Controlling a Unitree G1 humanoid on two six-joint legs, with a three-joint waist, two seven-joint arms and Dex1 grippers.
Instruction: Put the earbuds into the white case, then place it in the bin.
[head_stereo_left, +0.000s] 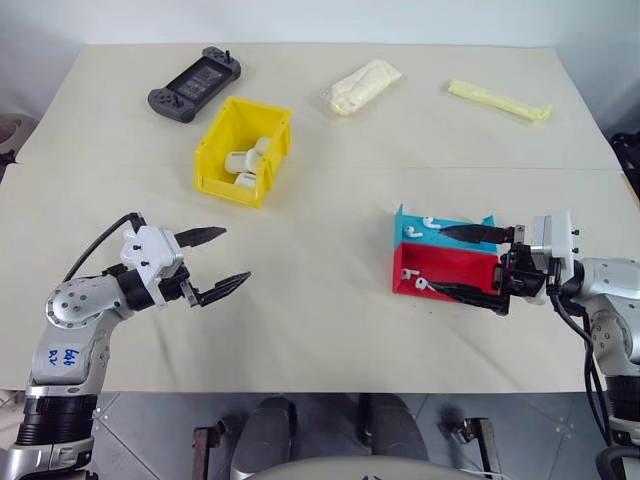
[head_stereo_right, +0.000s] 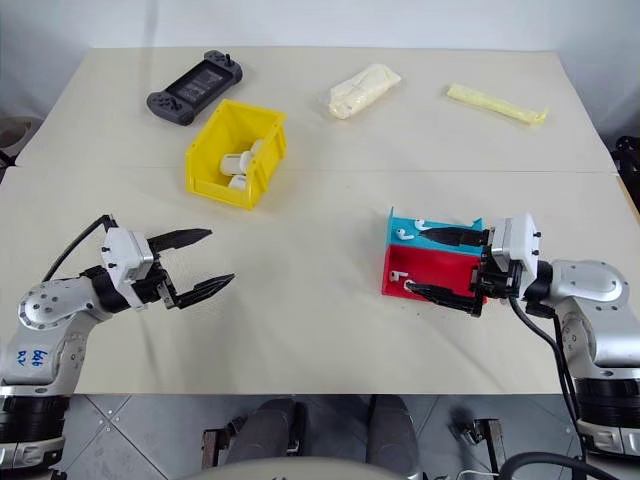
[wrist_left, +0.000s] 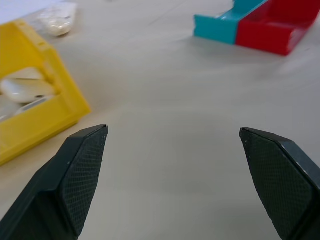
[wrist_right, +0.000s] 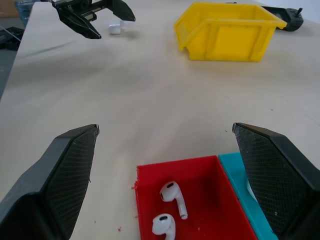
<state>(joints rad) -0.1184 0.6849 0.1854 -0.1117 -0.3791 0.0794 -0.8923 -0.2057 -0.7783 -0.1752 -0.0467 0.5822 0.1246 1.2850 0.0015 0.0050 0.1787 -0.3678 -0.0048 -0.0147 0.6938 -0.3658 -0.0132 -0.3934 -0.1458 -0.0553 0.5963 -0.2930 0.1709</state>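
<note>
My left gripper (head_stereo_left: 221, 258) hung over the bare tabletop (head_stereo_left: 320, 330) on the near left, its two black fingers spread wide with nothing between them, pointing across toward the middle of the table. Farther back on that side lay a dark handheld game console (head_stereo_left: 195, 84). Just beside and nearer than it sat the yellow bin (head_stereo_left: 243, 150), open at the top, with several white cases (head_stereo_left: 240, 160) already lying inside; I could not tell exactly how many.

Past the middle, at the far edge, rested a cream-coloured packet (head_stereo_left: 364, 86), and farther right a long pale yellow wrapper (head_stereo_left: 498, 101).

On the near right stood two shallow trays side by side and touching: a blue tray (head_stereo_left: 420, 222) at the back and a red tray (head_stereo_left: 445, 270) in front. Two earbuds (wrist_right: 170, 207) lay close together in the red tray, and I could make out more small white pieces in the blue one (head_stereo_left: 422, 224), though not clearly.

My right gripper (head_stereo_left: 458, 262) was at those trays, fingers spread wide, one over the blue tray and one over the red, holding nothing. From my right wrist the open end of the red tray sat between the fingers, the earbuds untouched.
</note>
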